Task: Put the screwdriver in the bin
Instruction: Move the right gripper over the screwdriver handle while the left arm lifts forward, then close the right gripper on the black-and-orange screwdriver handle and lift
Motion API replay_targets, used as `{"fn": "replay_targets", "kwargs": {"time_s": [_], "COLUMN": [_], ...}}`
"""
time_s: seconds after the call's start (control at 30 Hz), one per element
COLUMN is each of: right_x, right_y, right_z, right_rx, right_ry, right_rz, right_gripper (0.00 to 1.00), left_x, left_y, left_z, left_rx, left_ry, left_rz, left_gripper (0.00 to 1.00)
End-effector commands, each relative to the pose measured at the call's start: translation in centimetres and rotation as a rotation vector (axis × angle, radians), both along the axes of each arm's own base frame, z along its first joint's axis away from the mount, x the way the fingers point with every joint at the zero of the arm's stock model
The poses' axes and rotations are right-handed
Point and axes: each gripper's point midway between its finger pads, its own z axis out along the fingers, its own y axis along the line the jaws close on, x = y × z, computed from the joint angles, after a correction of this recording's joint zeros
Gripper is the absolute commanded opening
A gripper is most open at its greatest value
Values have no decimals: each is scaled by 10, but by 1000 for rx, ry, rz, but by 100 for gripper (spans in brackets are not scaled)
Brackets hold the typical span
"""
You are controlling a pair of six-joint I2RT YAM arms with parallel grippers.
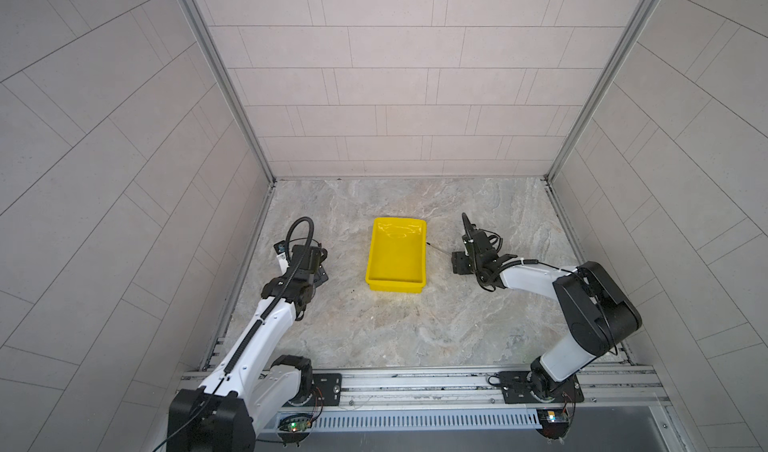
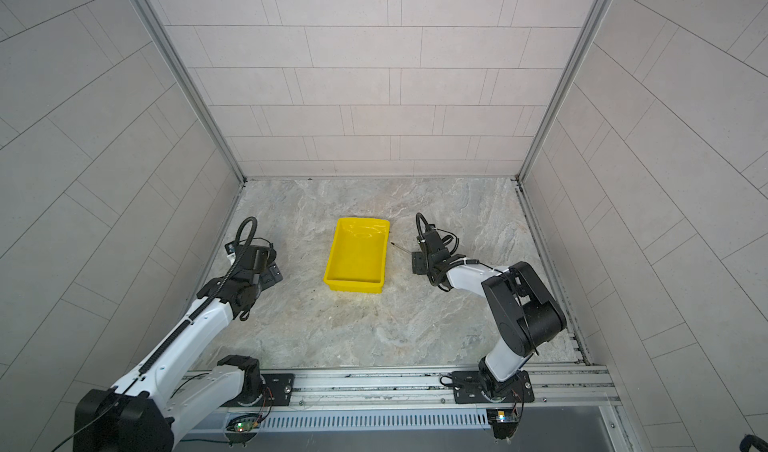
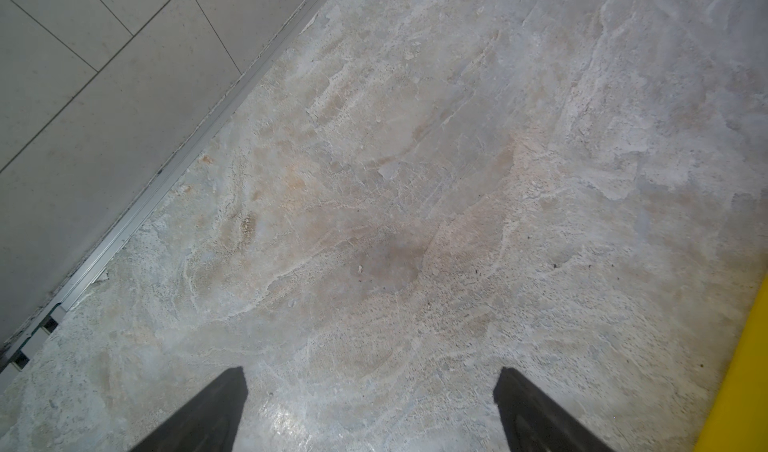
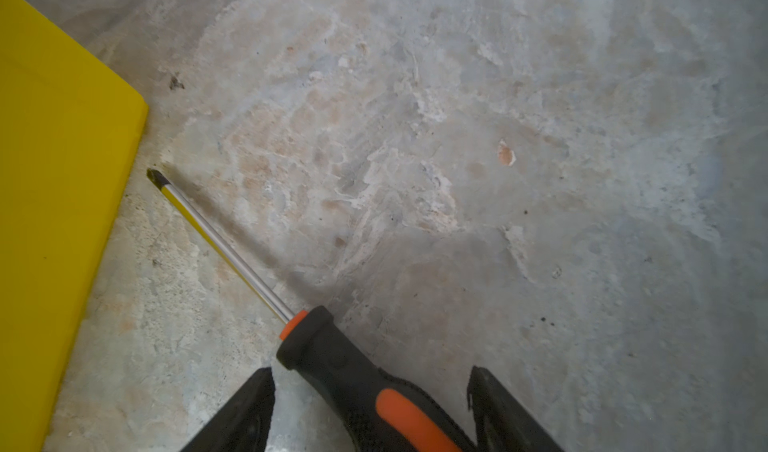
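Top views first. In both top views the bin (image 1: 395, 286) (image 2: 353, 286) sits mid-surface (image 1: 374, 333), between my two sets of jaws. The right jaws are down low just off one long wall. The screwdriver (image 1: 438, 249) has its thin shaft poking out ahead of them toward the bin. The left jaws hang well off the opposite wall. From up here I can't tell how wide either set stands.

Left wrist cam: the left jaws are spread wide, with nothing but bare surface between them. A sliver of yellow bin (image 3: 744, 387) shows out beyond one fingertip (image 3: 523, 404), apart from it.

Right wrist cam is the useful one. The screwdriver (image 4: 332, 358) lies on the surface with its black-and-orange handle right between the right jaws. Its shaft points out ahead of them, and the tip is just beside the bin's (image 4: 62, 180) outer wall. The jaws stand apart, and I see surface either side of the handle at the fingertips (image 4: 253, 400), so nothing's clamped. The screwdriver is outside the bin.
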Motion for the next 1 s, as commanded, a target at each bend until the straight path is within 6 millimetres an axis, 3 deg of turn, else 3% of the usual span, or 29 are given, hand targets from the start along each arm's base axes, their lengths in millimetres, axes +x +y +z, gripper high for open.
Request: {"fn": "replay_targets", "kwargs": {"time_s": [0.0,0.13,0.2,0.3,0.47,0.83,0.97], "right_x": [-5,-9,-7,-5,-4,-1,-5], "right_y": [-6,-3,-2,-5,-9,-13,-6], "right_z": [-3,-18,-18,-17,-21,-26,-27], "right_rx": [-24,-4,-19,-43,-56,-97,-60], "right_ry": [30,70,97,92,96,93,69], "right_rz": [-34,-38,-38,-56,-86,-94,-57], "right_gripper": [66,62,55,51,46,43,26], "left_x": [-1,-4,-9,-18,-19,-20,-23], "left_y": [-1,1,4,6,4,1,2], "left_z": [-1,2,2,13,9,10,9], "left_rx": [-17,-14,-14,-14,-55,-66,-61], "left_ry": [-8,-22,-21,-33,-149,-211,-201], "left_rz": [7,22,43,53,55,16,19], "left_gripper": [100,100,100,100,100,100,100]}}
